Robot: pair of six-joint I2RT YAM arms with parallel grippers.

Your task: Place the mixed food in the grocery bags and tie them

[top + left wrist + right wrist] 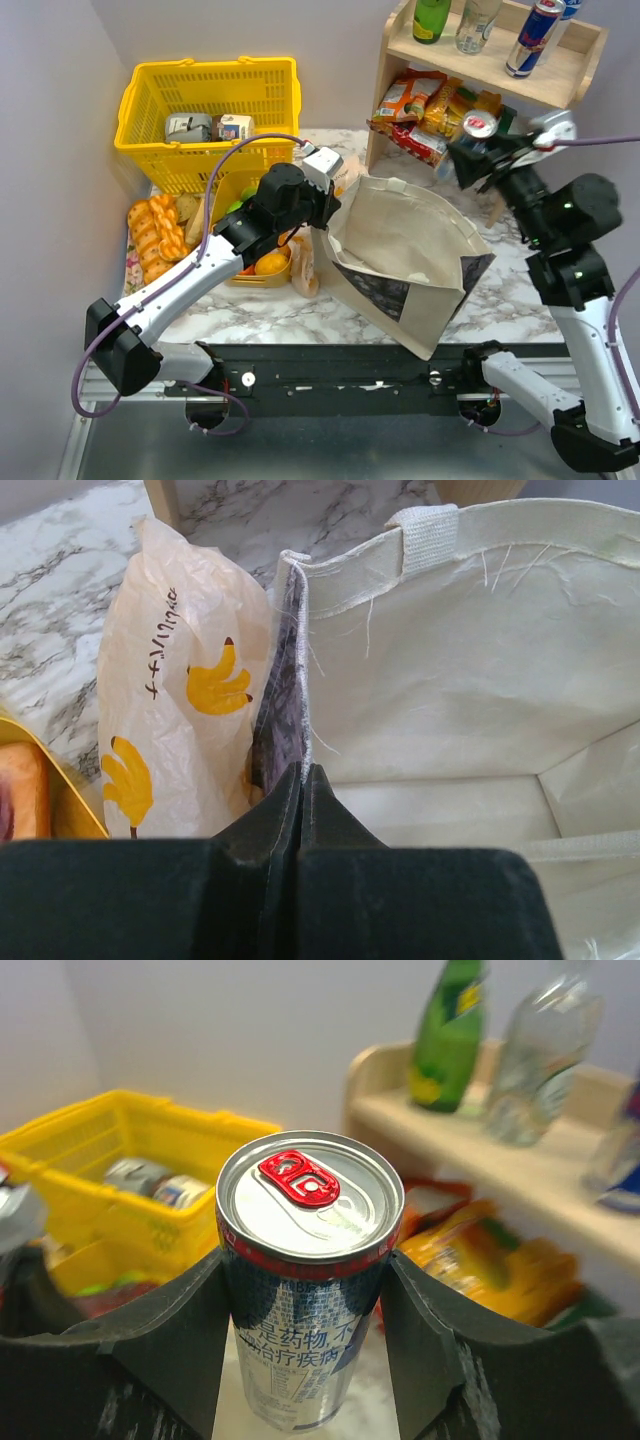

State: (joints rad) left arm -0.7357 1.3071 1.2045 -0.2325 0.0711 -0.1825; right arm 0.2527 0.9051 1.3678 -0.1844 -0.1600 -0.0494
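The canvas tote (405, 255) is made of stiff beige woven cloth with a sewn webbing handle and loose threads at the hem. It stands open on the marble-patterned bench (510, 300), and a dark rectangular print is seen on its side. In the left wrist view its pale inner walls and floor are shown. The left tool (302, 775) is pressed together on the rim of the tote at its corner. Just beside this corner, touching it, a thin crinkled peach plastic bag (180, 700) with yellow banana prints is standing.

A tall cylindrical drink can (308, 1260), silver and blue with a red pull tab, is pinched upright between the fingers of the right tool (305, 1290). It is held in the air to the right of the tote's mouth, near the wooden shelf (480, 60).

Small tins are lying in the yellow plastic basket (200, 110). Braided bread loaves (155, 235) are placed at the left.
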